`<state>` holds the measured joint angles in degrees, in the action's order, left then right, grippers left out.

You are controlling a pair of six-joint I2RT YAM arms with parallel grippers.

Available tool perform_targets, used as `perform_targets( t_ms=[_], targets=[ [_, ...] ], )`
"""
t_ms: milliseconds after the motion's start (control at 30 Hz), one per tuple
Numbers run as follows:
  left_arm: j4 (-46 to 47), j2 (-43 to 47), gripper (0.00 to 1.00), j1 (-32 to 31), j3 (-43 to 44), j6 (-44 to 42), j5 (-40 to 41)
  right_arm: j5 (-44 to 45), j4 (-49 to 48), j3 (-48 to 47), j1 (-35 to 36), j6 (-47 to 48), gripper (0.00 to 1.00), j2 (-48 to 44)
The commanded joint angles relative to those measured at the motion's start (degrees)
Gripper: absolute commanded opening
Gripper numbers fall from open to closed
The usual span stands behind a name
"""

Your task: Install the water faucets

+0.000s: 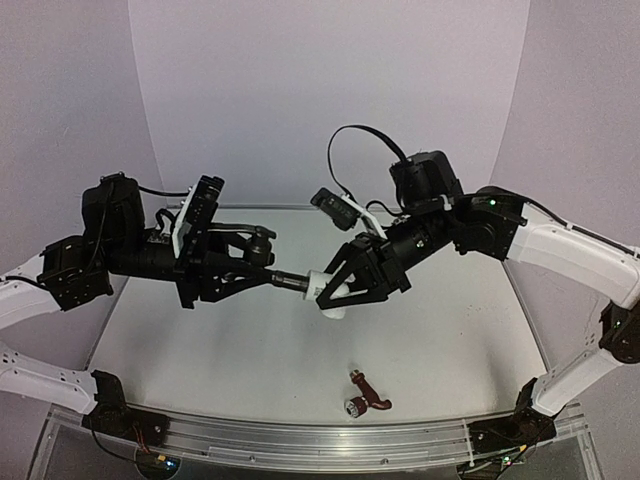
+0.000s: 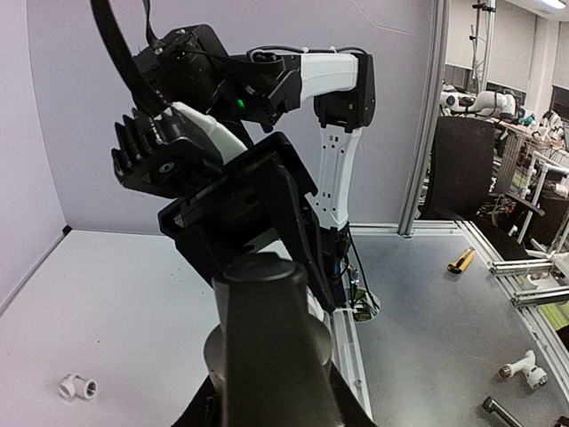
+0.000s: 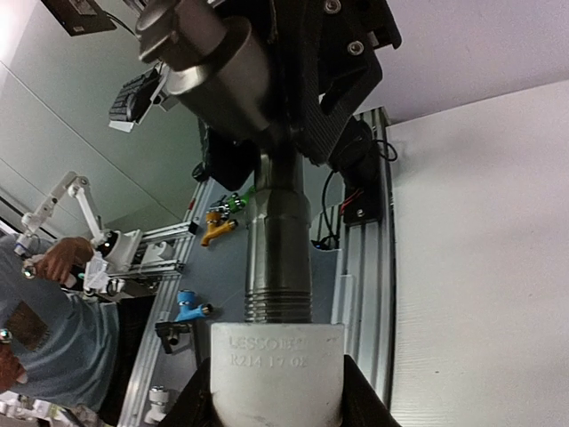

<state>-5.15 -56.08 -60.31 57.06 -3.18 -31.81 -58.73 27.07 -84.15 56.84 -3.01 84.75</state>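
Fitting sits closest to the right wrist camera: a white plastic elbow with raised lettering on its collar, held in the right gripper, whose jaws are closed on its sides. Just above its mouth in that view stands the dark faucet, threaded end at the collar with several turns of thread exposed; how far the thread has entered cannot be told. The left gripper is closed on the faucet's body. Both parts hang in the air above the table, about midway between the arms.

Step in hand, as judged: threading the faucet into the fitting.
1. Hold faucet and mouth on one axis; a tilted start is likely to cross the plastic thread.
2. Hold one part steady and turn the other, with light push along the axis.
3. Regrip without pulling the parts apart.
4. Stop once the exposed thread is taken up; excess force could slip the smooth metal in the jaws.

Dark faucet: grey metal, smooth round barrel stepping up to a wider body, fine thread at the tip. The red faucet lies on the table near its front edge, well apart, silvery round end showing, not yet installed
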Motion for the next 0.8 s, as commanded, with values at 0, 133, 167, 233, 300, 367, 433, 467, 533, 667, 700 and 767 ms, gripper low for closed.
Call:
perform_targets(
  t_ms=[0,133,167,233,300,367,433,467,533,667,700,767],
  targets=[
    [-2.10,-1.63,0.00,-2.00,0.57,-2.25,2.04,-4.70,-13.86,-5.52,1.13,-8.32,0.00,2.46],
    [0.41,-0.58,0.00,-2.00,-0.42,0.69,5.49,-4.05,-13.82,-6.41,0.87,-8.36,0.08,2.61],
    [1.38,-0.32,0.00,-2.00,-0.64,2.30,6.60,-3.34,-13.73,-6.46,0.71,-8.15,0.18,2.54],
    [3.22,0.53,0.00,-2.00,-1.32,6.36,9.38,-2.24,-13.68,-6.33,-0.09,-7.68,0.38,2.24],
    [4.83,1.47,0.00,-1.97,-2.17,9.49,12.30,-1.40,-13.65,-6.29,-1.28,-7.32,0.59,1.88],
    [6.81,2.27,0.00,-1.90,-2.93,12.09,14.04,-0.72,-13.62,-6.61,-2.53,-6.71,0.75,1.49],
    [7.47,2.79,0.00,-1.92,-3.36,13.70,15.15,0.16,-13.54,-7.39,-3.98,-5.99,0.88,1.28],
    [7.92,2.98,0.00,-1.92,-3.64,14.80,15.75,0.67,-13.52,-7.74,-4.72,-5.66,0.91,1.15],
    [9.50,3.24,0.00,-1.92,-4.28,17.43,17.38,2.82,-13.38,-7.95,-6.13,-4.43,0.98,0.61],
    [15.35,3.10,0.00,-1.67,-6.87,24.14,20.51,12.25,-12.93,-5.32,-9.13,4.99,0.98,-2.69],
    [16.66,2.78,0.00,-1.46,-7.27,25.81,20.87,14.90,-12.81,-4.60,-9.27,9.34,0.98,-3.74],
    [18.13,2.06,0.00,-0.64,-7.57,31.24,21.95,20.33,-12.90,-2.34,-9.28,17.87,0.98,-6.58]
  ],
)
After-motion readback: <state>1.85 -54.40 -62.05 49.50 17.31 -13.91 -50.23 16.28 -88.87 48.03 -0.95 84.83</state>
